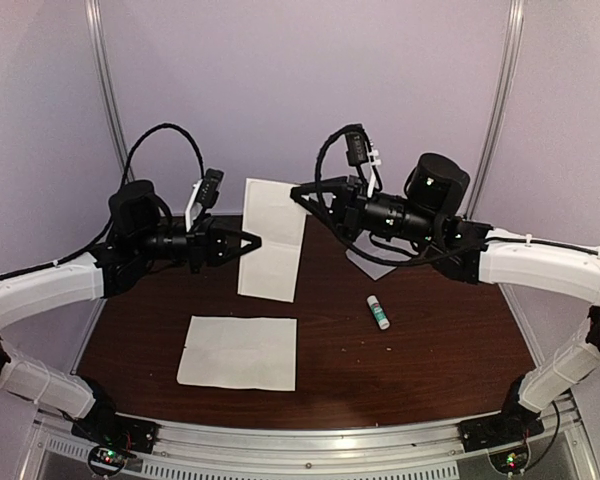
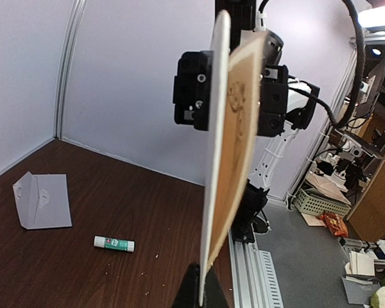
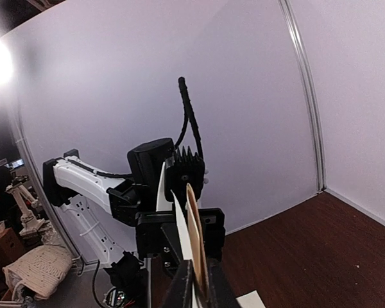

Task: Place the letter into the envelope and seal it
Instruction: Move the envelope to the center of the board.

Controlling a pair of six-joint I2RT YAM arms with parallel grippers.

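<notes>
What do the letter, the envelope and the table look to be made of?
The letter: thin white matte paper, with a fold line across it and sheet-thin edge-on in the left wrist view. The envelope: pale grey matte paper, folded seams showing. The table: dark wood grain with slight sheen, probably laminate or veneer; cannot tell which.

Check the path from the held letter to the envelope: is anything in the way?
Nothing lies on the envelope. The glue stick lies beside it, apart. Seen from above, though, the right arm hangs over part of the envelope, while the letter is held in the air between both arms.
</notes>
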